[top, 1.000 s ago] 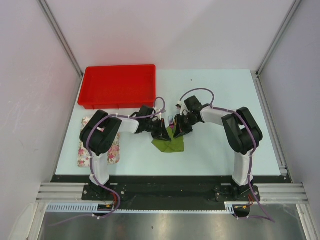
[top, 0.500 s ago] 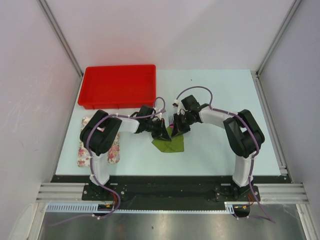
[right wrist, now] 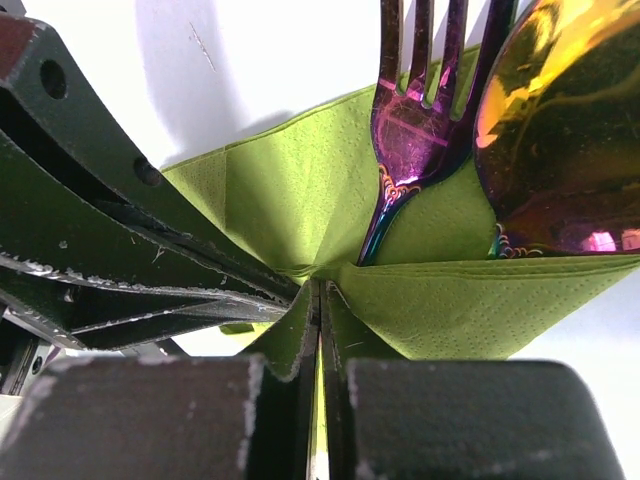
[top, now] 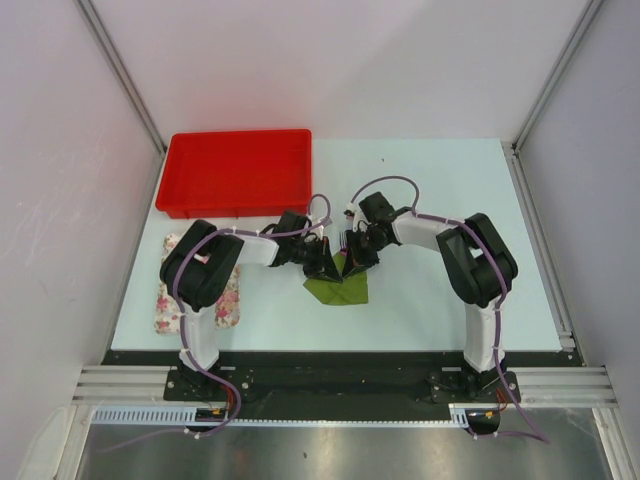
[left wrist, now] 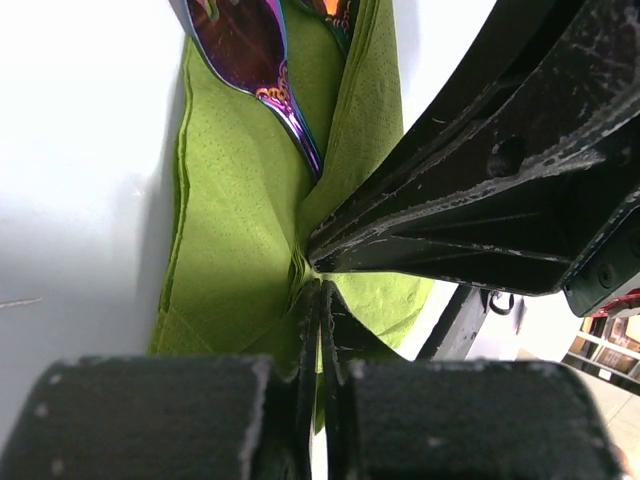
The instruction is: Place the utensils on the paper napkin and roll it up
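The olive-green paper napkin [top: 338, 290] lies at the table's middle, its front edge folded back over the utensils' handles. In the right wrist view the napkin [right wrist: 290, 190] wraps a pink-purple fork [right wrist: 412, 125] and a golden-orange spoon [right wrist: 565, 130]. In the left wrist view a purple utensil [left wrist: 245, 45] lies in the napkin's [left wrist: 235, 230] fold. My left gripper [top: 321, 265] [left wrist: 318, 292] is shut at the napkin's folded edge. My right gripper [top: 352, 260] [right wrist: 320, 290] is shut at the same edge. The two grippers meet tip to tip above the napkin.
A red tray [top: 238, 172] stands at the back left. A floral pink and white cloth [top: 166, 302] lies at the left, partly under my left arm. My left gripper's fingers [right wrist: 110, 235] fill the left of the right wrist view.
My right gripper has moved a little to the left, toward my left gripper. My left arm has stayed in place.
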Tool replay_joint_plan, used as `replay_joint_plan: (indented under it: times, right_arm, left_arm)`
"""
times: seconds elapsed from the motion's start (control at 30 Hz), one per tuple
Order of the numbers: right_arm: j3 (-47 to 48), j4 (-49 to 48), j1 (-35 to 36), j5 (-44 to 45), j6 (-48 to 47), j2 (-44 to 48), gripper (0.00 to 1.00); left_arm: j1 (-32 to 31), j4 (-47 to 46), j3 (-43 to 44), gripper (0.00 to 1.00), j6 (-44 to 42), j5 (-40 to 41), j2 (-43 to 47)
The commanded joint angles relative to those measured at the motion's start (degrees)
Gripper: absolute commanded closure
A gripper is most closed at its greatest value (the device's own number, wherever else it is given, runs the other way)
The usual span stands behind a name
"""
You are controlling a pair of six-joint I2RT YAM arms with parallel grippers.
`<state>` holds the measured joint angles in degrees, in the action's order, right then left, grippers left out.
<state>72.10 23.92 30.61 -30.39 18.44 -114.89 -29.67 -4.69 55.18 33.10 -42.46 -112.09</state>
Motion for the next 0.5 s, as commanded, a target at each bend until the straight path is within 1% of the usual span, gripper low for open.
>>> replay_joint_plan:
  times: [0.0, 0.03, 0.07, 0.17, 0.3, 0.47]
  right_arm:
    - [-2.3, 3.8, -0.7, 7.1, -1.5, -3.6, 1.00]
    - [-2.7, 3.4, -0.7, 6.8, -1.5, -3.4, 1.00]
    - [-3.0, 3.0, -0.8, 6.1, -1.5, -2.8, 1.00]
    - [-3.2, 1.8, -1.0, 4.7, -1.5, -2.4, 1.00]
    - [-2.5, 1.7, -1.1, 4.1, -1.2, -2.4, 1.00]
    - [-2.5, 1.7, -1.5, 4.0, -1.3, -2.2, 1.00]
  left_arm:
    - [0.2, -3.3, -1.6, 0.95, 0.6, -0.7, 1.3]
    - [0.1, -7.8, -2.2, 0.93, 2.5, -2.1, 2.1]
    - [0.0, -10.1, -2.8, 0.89, 3.6, -3.1, 3.0]
    - [-1.4, -13.2, -2.5, 0.85, 5.6, -4.6, 5.0]
    - [-2.7, -14.9, -2.7, 0.85, 7.8, -4.5, 4.2]
    - [-2.4, -13.9, -3.7, 0.90, 9.3, -2.7, 1.0]
